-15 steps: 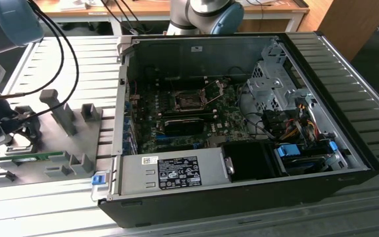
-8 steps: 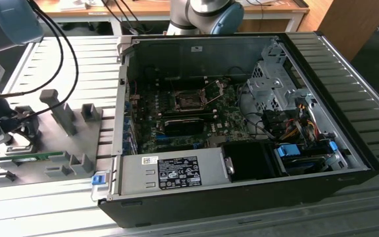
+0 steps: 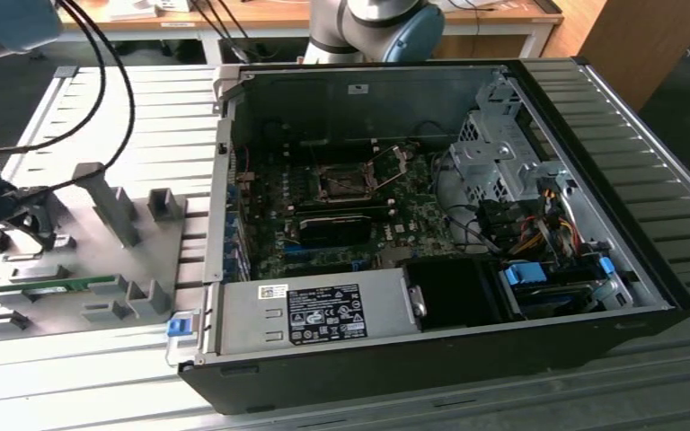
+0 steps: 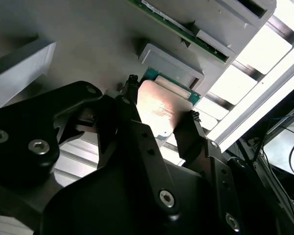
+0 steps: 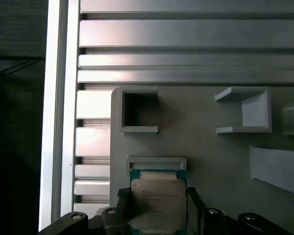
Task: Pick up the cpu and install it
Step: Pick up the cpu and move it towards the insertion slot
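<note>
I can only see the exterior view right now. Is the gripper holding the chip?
Observer: Yes. In the first wrist view the gripper is closed on the chip, with a finger against each of two opposite edges.
Operator: Has it come off its stand?
Observer: It looks like it. In both wrist views the chip is held just above its grey holder, and the shiny metal top faces up.
</note>
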